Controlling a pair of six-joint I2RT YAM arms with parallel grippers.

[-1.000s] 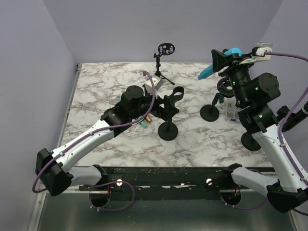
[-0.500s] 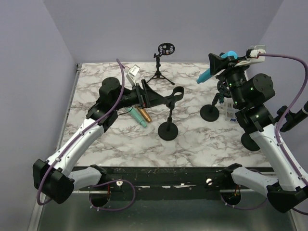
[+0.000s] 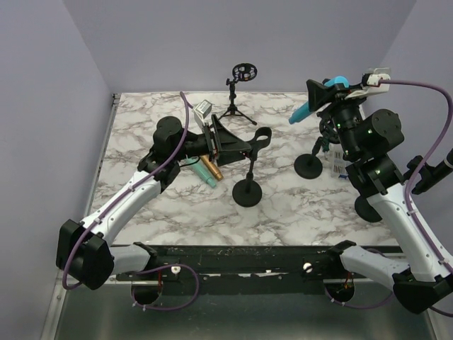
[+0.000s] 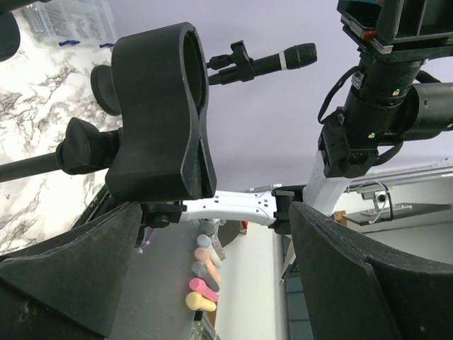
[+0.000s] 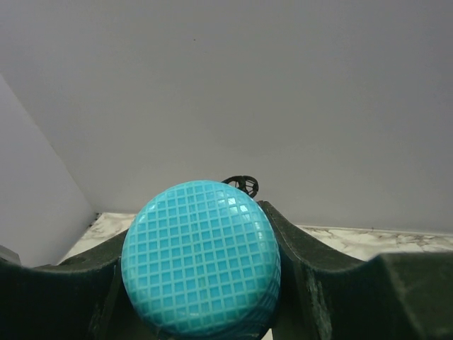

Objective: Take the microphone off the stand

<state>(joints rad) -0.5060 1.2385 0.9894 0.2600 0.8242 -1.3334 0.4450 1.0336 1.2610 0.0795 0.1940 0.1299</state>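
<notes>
The microphone [image 3: 303,108] is up in the air over the far right part of the table [image 3: 131,120], clamped between the fingers of the right gripper [image 3: 327,92] and clear of every stand. Its long axis runs on a slant: the slim tail end points down and left toward the table's middle, and the rounded head [image 5: 201,258] points up and right, straight at the wrist camera. It is bright turquoise all over, and its glossy domed head is covered in a fine square grid. The dark fingers [image 5: 56,294] press against both sides of the head. The left gripper [image 3: 237,142] lies level above the table's middle with its fingers spread wide. The empty black clip [image 4: 161,120] of the stand [image 3: 246,191] sits between them, with a clear gap on one side. Two more microphones [image 3: 208,170], one teal and one copper, lie on the table beside the stand's round base.
</notes>
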